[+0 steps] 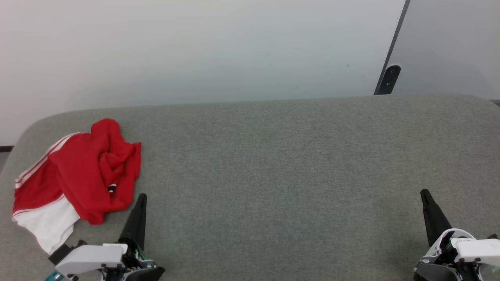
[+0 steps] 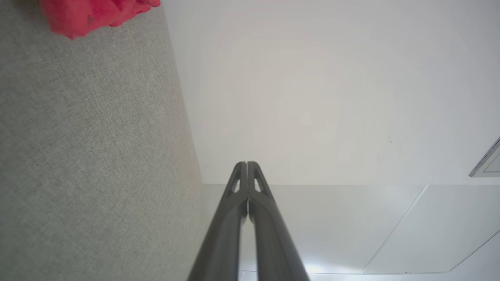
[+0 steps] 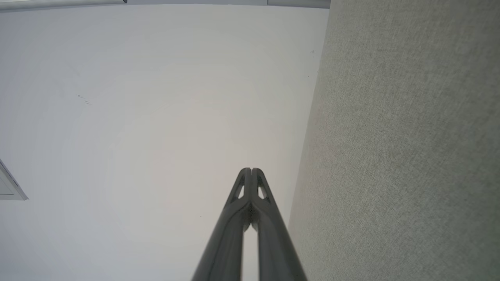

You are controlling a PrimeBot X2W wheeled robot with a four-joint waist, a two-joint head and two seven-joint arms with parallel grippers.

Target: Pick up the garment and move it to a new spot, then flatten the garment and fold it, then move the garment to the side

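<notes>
My jaws are resting clenched, empty; head view is showing the whole garment [image 1: 82,171] at left, left wrist its red edge.

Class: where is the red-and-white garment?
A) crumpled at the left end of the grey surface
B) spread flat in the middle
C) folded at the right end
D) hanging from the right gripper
A: the garment lies bunched at the left end of the grey surface, near the left gripper.
</notes>
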